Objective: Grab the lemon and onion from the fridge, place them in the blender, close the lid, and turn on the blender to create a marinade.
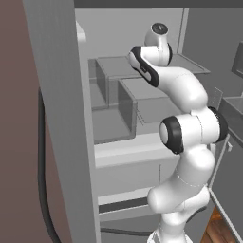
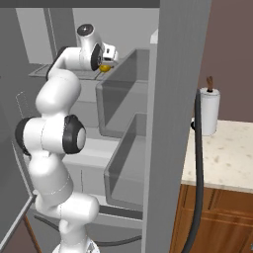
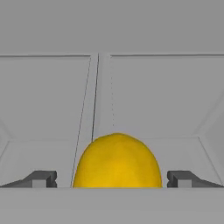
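The fridge (image 2: pixel 178 99) stands open, its thick door near the base, with the arm reaching far in over an upper shelf. The lemon (image 3: pixel 117 161) sits on that shelf between the fingertips (image 3: pixel 41 178) of the gripper (image 3: pixel 111 179), which is spread wide with a gap on each side. Small, round and firm, it will likely roll, so pinch across its middle. Its underside is cut off.

Yellow lemon (image 3: pixel 117 161), grey fridge (image 1: pixel 57 95), seemingly white paper-towel roll (image 2: pixel 209 112).
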Controlling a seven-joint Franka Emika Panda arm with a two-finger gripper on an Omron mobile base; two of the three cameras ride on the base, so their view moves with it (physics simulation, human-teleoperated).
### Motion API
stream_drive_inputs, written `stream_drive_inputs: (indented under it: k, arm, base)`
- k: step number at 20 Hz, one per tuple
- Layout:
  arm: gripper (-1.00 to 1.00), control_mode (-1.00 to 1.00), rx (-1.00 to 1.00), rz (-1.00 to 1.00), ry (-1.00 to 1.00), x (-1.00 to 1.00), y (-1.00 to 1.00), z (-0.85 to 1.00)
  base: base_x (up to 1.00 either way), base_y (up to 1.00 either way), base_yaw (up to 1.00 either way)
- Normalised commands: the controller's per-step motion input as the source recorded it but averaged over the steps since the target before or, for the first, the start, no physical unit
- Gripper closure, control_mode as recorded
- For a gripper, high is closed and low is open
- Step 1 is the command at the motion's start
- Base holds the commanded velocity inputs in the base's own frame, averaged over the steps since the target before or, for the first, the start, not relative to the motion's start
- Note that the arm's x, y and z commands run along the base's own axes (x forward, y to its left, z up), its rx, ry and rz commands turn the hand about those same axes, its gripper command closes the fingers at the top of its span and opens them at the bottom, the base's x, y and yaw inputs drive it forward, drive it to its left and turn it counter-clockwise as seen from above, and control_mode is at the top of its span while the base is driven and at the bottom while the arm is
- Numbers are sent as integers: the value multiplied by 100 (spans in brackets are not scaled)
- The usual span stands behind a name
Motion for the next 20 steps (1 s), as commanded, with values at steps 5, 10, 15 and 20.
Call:
stream_drive_inputs:
  k: [5, 10, 15, 20]
  arm:
    - [100, -100, 0, 0, 0, 3, 0, -30]
    - [100, -100, 0, 0, 0, -4, 0, -34]
    - [100, -100, 0, 0, -13, -41, 0, -6]
    - [100, -100, 0, 0, -22, -100, 0, 0]
  base:
    - [0, 0, 0]
    - [0, 0, 0]
    - [0, 0, 0]
    - [0, 0, 0]
